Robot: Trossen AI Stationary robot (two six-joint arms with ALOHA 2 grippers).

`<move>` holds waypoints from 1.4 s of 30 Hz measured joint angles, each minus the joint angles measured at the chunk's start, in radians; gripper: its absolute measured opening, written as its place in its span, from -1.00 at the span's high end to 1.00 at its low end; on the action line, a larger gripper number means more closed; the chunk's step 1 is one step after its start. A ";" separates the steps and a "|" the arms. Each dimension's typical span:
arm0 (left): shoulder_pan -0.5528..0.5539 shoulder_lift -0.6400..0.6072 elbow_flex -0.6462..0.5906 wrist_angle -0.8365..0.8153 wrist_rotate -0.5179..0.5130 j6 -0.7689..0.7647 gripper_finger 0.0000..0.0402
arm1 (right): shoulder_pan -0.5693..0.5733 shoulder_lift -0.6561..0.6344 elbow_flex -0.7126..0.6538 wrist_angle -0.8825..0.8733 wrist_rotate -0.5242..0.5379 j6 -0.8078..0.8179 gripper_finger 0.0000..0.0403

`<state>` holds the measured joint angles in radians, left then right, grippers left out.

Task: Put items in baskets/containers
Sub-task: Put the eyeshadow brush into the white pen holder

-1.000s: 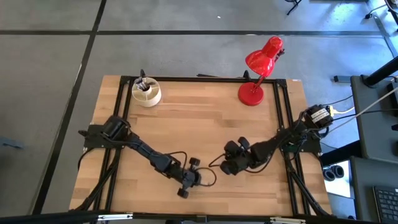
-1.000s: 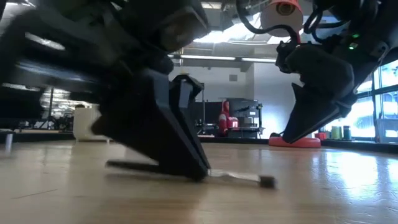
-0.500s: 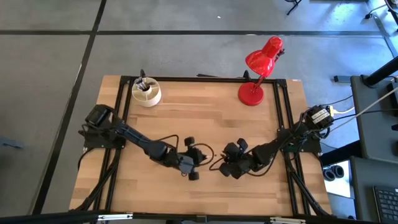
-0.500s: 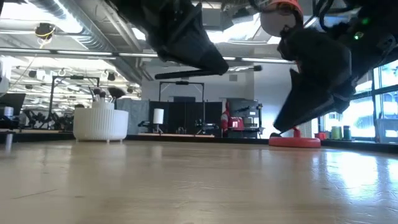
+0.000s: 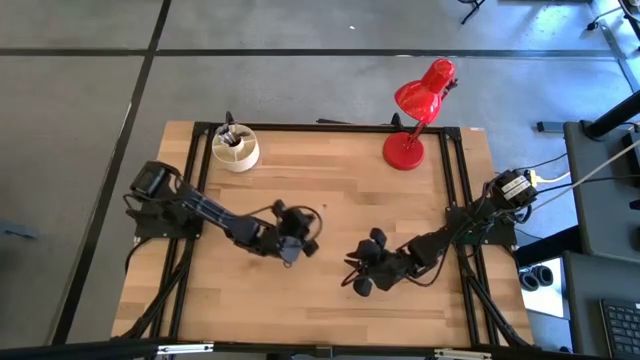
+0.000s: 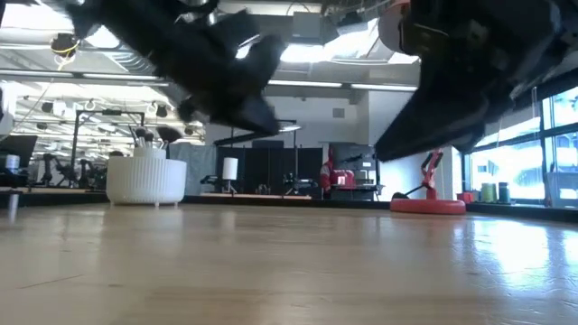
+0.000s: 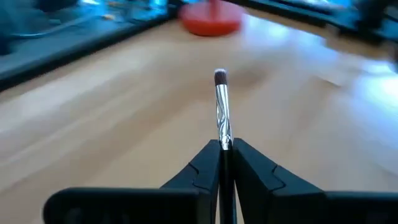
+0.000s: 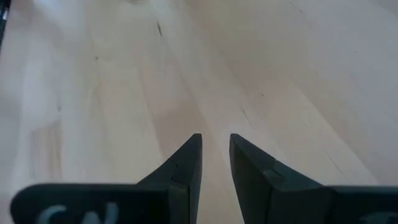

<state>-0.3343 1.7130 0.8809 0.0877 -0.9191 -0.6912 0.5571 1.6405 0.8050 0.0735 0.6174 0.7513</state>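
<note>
My left gripper [image 7: 222,148] hangs over the table's middle [image 5: 297,238], shut on a thin makeup brush [image 7: 221,106] with a silver ferrule and a reddish-brown tip. In the low view the left gripper [image 6: 262,117] is well above the wood. The cream-white cup [image 5: 236,151] stands on its base at the far left corner [image 6: 145,181], with several brushes [image 6: 150,135] standing in it. My right gripper [image 5: 361,280] hovers low over bare wood right of centre, its fingers a narrow gap apart [image 8: 216,149] with nothing between them. My left gripper pinches the brush between its two fingers, by the handle just behind the silver ferrule [image 7: 223,132]. The fingers lie along the brush. Ferrule and tip [image 7: 220,77] stick out past the fingertips. The brush is lifted clear of the table and lies about level.
A red desk lamp [image 5: 418,110] stands on its round base [image 5: 404,152] at the far right of the table; the base also shows in the low view [image 6: 427,206]. Black frame rails [image 5: 330,128] border the table. Bare wood [image 5: 330,180] lies between the left gripper and the cup.
My left gripper, shut on the brush that lay on the table near the near edge, has risen and moved toward the far edge and the cup, lifting the brush clear. My right gripper has drifted slightly toward the near edge.
</note>
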 joint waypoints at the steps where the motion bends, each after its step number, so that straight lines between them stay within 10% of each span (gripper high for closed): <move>1: 0.009 -0.030 -0.037 0.010 -0.027 -0.014 0.82 | 0.000 0.000 -0.012 0.011 0.001 0.001 0.59; 15: 0.239 -0.698 -0.384 0.023 -0.481 0.223 0.82 | -0.038 0.000 -0.108 0.147 -0.019 0.028 0.59; 22: 0.426 -0.808 -0.449 0.013 -0.231 0.321 0.85 | -0.038 0.000 -0.108 0.179 -0.035 0.025 0.59; 30: 0.536 -0.818 -0.449 0.212 -0.370 0.627 0.85 | -0.038 0.000 -0.108 0.177 -0.035 0.001 0.59; 35: 0.676 -0.804 -0.481 0.268 -0.303 0.509 0.85 | -0.038 0.000 -0.108 0.177 -0.035 -0.008 0.59; 42: 0.845 -0.703 -0.662 0.714 -0.157 0.581 0.86 | -0.038 0.000 -0.107 0.177 -0.035 -0.042 0.59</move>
<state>0.5110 1.0101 0.2191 0.8014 -1.0756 -0.1103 0.5190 1.6407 0.6975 0.2501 0.5827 0.7093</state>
